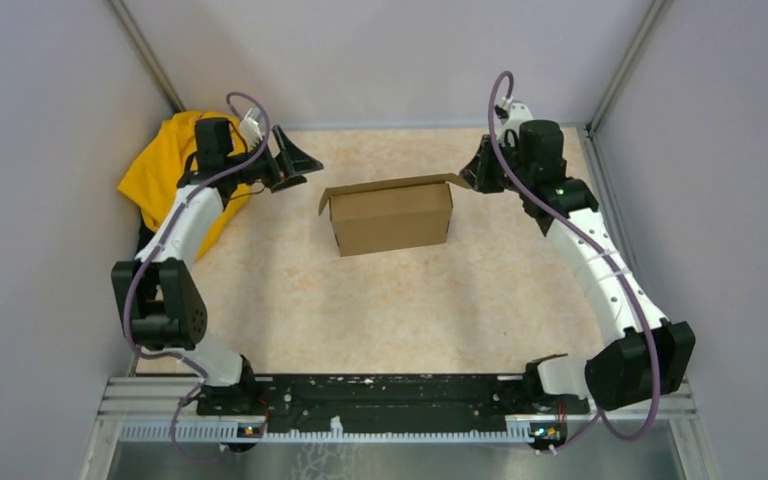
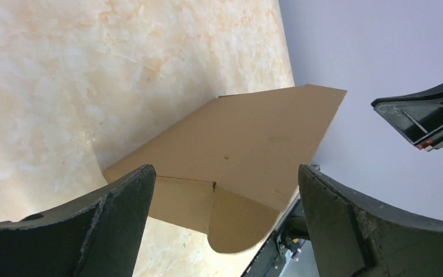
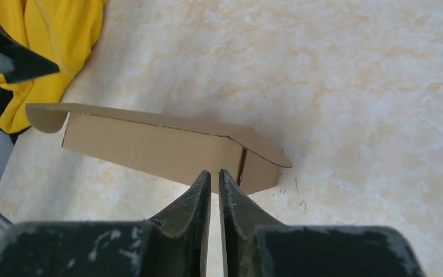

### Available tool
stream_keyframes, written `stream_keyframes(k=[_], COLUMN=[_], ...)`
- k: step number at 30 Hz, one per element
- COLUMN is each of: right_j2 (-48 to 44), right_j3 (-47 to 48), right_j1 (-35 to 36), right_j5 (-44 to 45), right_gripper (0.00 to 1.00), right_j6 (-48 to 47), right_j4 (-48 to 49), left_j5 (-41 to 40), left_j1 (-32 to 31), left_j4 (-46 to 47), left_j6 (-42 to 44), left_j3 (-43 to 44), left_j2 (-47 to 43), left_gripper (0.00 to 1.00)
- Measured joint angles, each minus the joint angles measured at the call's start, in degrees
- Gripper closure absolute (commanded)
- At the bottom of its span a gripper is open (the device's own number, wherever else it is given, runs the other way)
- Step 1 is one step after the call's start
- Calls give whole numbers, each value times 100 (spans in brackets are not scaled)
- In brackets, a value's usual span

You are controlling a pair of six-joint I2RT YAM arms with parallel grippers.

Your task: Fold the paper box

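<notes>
1. Your right gripper (image 3: 213,174) is pinched almost all the way in. There's just a thin slit between its two fingers (image 3: 187,199), and I can't see anything caught in it.
2. Its tips sit right in front of the long side of the box (image 1: 390,218), close to the right-hand end. From the wrist view I can't tell if they're actually touching the cardboard. From above, that gripper is at the box's far right corner, next to the small flap sticking out there.
3. Your left gripper (image 1: 295,160) is spread wide and has hold of nothing. It hangs off the box's left end, near it but with a visible gap, and it's aimed at it. The left wrist view shows that end of the box framed between the two fingers.
4. The box is plain brown cardboard, sitting on the tabletop (image 1: 380,320) about midway between the left and right edges. It's closer to the far edge than the near one. It's standing as a shallow rectangular shape, long side running left to right, a bit skewed.
5. The top panel overhangs at both ends, with a rounded tab loose at each one, so those ends aren't tucked in.
6. A yellow cloth (image 1: 165,165) is bunched up in the far left corner of the tabletop, behind your left arm and well apart from the box.
</notes>
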Motion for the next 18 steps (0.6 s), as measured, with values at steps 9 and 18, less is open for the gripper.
stream_keyframes(k=[9, 18], right_j2=[-63, -168], right_j3=[-13, 232], right_j1=[260, 605], right_j5=[210, 378], right_gripper=[2, 1], right_j6=[-507, -1032], right_j4=[-295, -496], left_j5=[-1145, -1580], left_j1=[-7, -39], left_j4=[-192, -428], left_j6=[398, 570], left_j3=[-420, -461], left_j2=[-1880, -2789], left_gripper=[1, 1])
